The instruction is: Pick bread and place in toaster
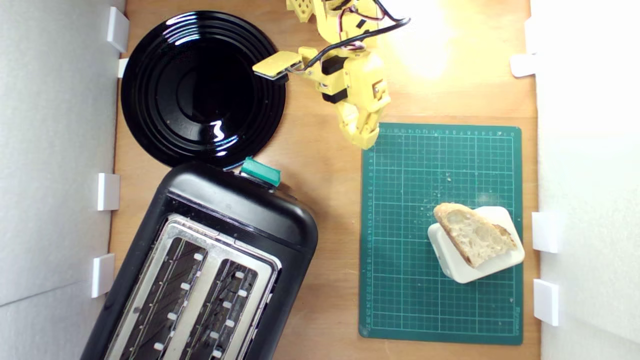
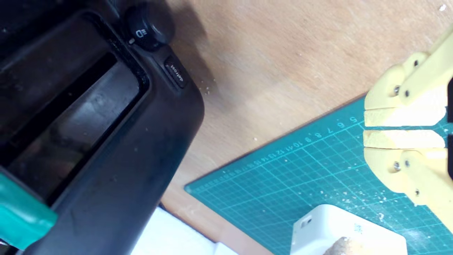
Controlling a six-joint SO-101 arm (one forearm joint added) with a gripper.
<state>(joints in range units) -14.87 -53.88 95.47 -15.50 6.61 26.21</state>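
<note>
**Two cameras, one overhead and one close**

The exterior view looks straight down on the whole table, well above the gripper (image 1: 364, 137). The wrist view sits close behind the gripper (image 2: 368, 128), low and slanted. Both share the toaster (image 1: 210, 260) (image 2: 106, 141) and green mat (image 1: 440, 235) (image 2: 283, 187).

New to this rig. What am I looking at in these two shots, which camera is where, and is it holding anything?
The yellow plastic thing is a small robot arm; its gripper is the pincer at its tip. One picture comes from an overhead camera looking straight down on the wooden table. The other comes from a camera on the arm's wrist, so the gripper's two yellow fingers show up close, nearly closed with a thin gap, and holding nothing.

On the table: a round glossy black plate, a large black two-slot toaster with a silver top and green lever knob, and a green gridded cutting mat. On the mat sits a rounded white plastic block with a wedge of rustic bread lying on top. The gripper hovers over the mat's corner, well away from the bread.
</note>
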